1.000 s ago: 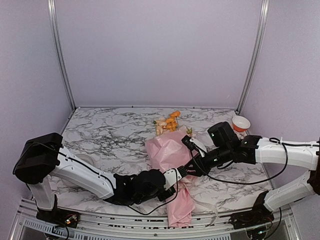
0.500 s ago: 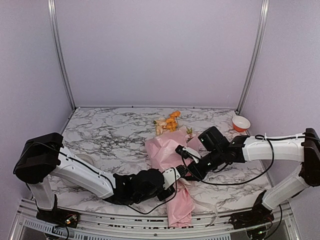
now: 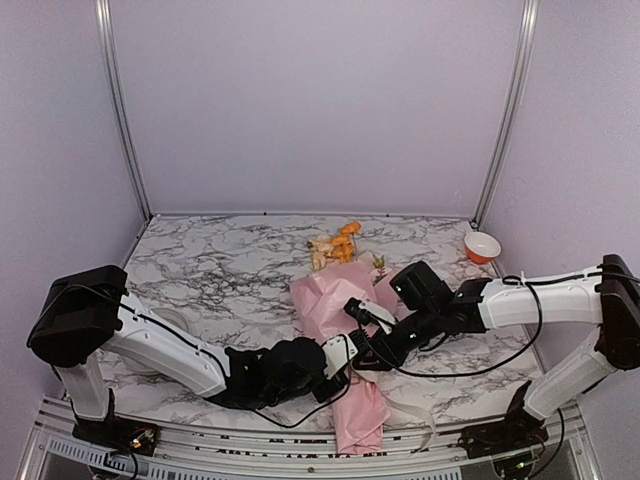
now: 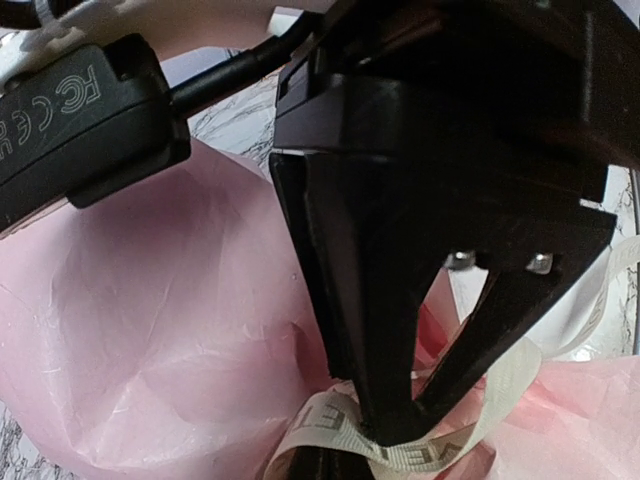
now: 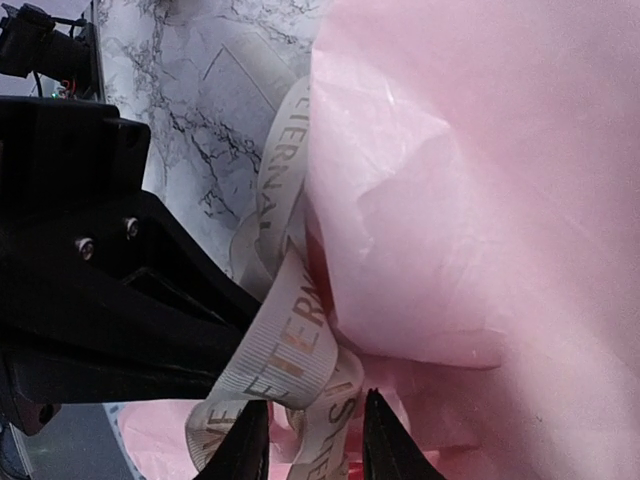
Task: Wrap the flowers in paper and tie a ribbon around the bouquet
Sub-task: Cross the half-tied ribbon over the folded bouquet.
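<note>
The bouquet (image 3: 335, 300) lies across the table, a cone of pink paper (image 5: 480, 150) with the orange and yellow flowers (image 3: 338, 245) poking out at its far end. The cream ribbon (image 5: 290, 340) with printed letters loops round its narrow waist, and a loose end trails near the front edge (image 3: 415, 412). My left gripper (image 3: 345, 368) is shut on the ribbon (image 4: 345, 425) at the waist. My right gripper (image 5: 312, 442) is open right beside it, with a ribbon strand hanging between its fingertips. In the right wrist view the left gripper (image 5: 240, 325) is the black wedge on the left.
A small red-and-white bowl (image 3: 482, 246) stands at the back right. A round grey disc (image 3: 165, 322) lies at the left, partly under my left arm. The bouquet's narrow end (image 3: 360, 430) reaches the table's front edge.
My right arm has moved left along the bouquet until its gripper meets the left gripper at the waist. The left arm and the bouquet have barely shifted.
</note>
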Action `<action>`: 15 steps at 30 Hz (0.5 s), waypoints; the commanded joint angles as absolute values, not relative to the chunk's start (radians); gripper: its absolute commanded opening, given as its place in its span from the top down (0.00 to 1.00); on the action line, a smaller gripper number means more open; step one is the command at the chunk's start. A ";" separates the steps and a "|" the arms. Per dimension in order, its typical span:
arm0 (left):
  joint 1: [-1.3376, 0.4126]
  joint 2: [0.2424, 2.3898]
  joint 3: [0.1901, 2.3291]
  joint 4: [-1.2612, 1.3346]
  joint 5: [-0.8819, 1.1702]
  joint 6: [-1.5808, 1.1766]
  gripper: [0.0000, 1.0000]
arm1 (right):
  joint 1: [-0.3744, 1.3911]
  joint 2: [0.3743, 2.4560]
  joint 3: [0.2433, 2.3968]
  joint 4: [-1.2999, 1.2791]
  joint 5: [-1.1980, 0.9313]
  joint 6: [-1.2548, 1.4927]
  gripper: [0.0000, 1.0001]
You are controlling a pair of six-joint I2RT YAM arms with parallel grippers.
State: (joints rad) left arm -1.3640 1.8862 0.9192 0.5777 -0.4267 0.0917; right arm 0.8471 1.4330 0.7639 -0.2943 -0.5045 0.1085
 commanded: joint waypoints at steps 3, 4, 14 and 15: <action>-1.352 1.890 0.901 0.601 -0.416 0.073 1.00 | 0.885 1.427 0.775 -0.280 -0.373 0.105 0.69; -1.351 1.893 0.900 0.601 -0.416 0.074 1.00 | 0.891 1.426 0.774 -0.279 -0.356 0.105 0.70; -1.350 1.899 0.895 0.604 -0.417 0.064 1.00 | 0.907 1.428 0.768 -0.273 -0.290 0.099 0.86; -1.350 1.898 0.894 0.604 -0.418 0.064 1.00 | 0.907 1.432 0.768 -0.271 -0.303 0.097 0.89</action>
State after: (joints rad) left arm -1.3556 1.8862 0.9112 0.5797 -0.4191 0.0784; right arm 0.8982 1.4334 0.7639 -0.2893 -0.3164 0.1028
